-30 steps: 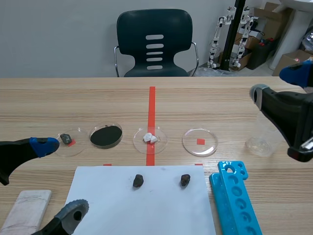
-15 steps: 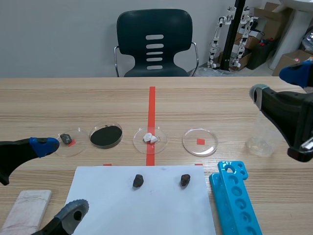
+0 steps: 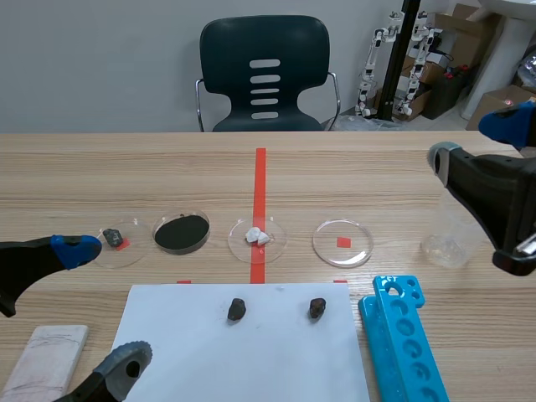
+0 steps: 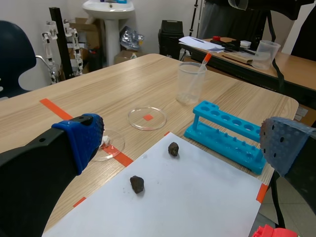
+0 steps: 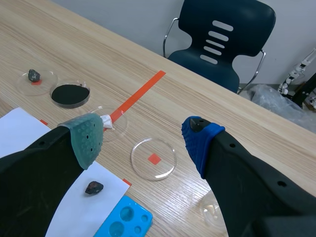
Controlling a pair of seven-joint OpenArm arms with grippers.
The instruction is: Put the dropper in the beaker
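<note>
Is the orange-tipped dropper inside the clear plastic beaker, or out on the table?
Inside. In the left wrist view the orange-tipped dropper leans in the clear plastic beaker, its orange end poking above the rim.

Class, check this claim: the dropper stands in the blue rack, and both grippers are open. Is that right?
Not quite. The dropper leans in the clear beaker, not in the blue rack; the left wrist view shows it. The left gripper and right gripper are indeed open.
</note>
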